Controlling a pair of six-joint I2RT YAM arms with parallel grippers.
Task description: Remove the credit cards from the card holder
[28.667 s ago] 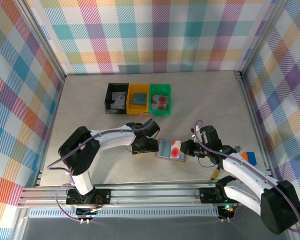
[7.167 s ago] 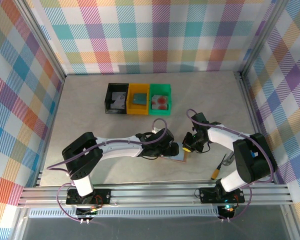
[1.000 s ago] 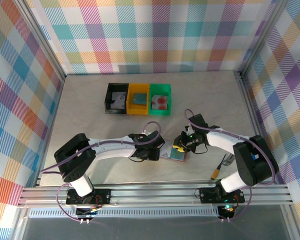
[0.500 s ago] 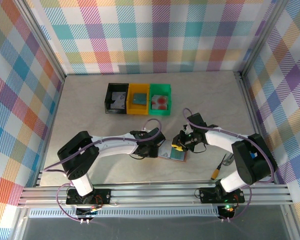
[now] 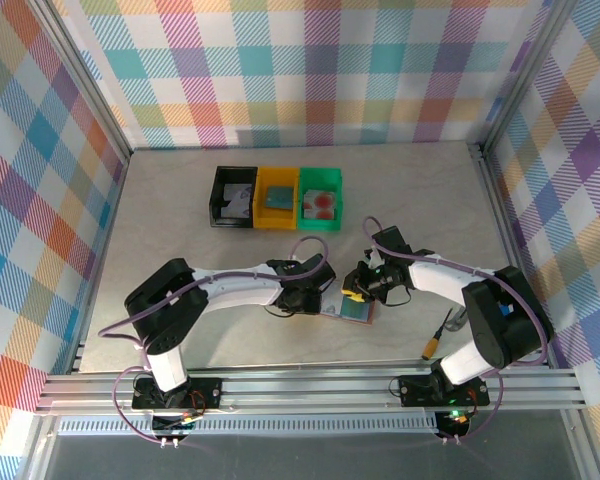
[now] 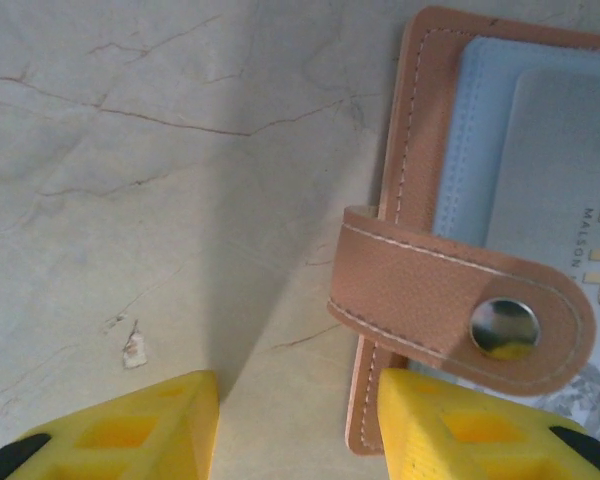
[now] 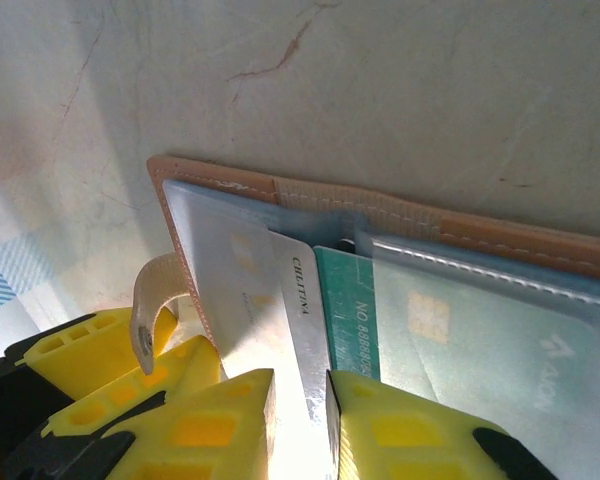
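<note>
Left gripper (image 6: 295,425) has crept right and farther, jaws spread by the strap (image 6: 450,300) of the card holder (image 6: 412,120); right gripper (image 7: 300,385) slightly open at one grey-white card (image 7: 280,300), one teal card (image 7: 345,310) pocketed alongside.

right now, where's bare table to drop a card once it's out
Bare table: far right, between the green bin and the right wall; far left, between the black bin and the left wall. Crowded around the card holder, where the left arm and right arm meet and the right jaws stand slightly open at a grey-white card.
</note>
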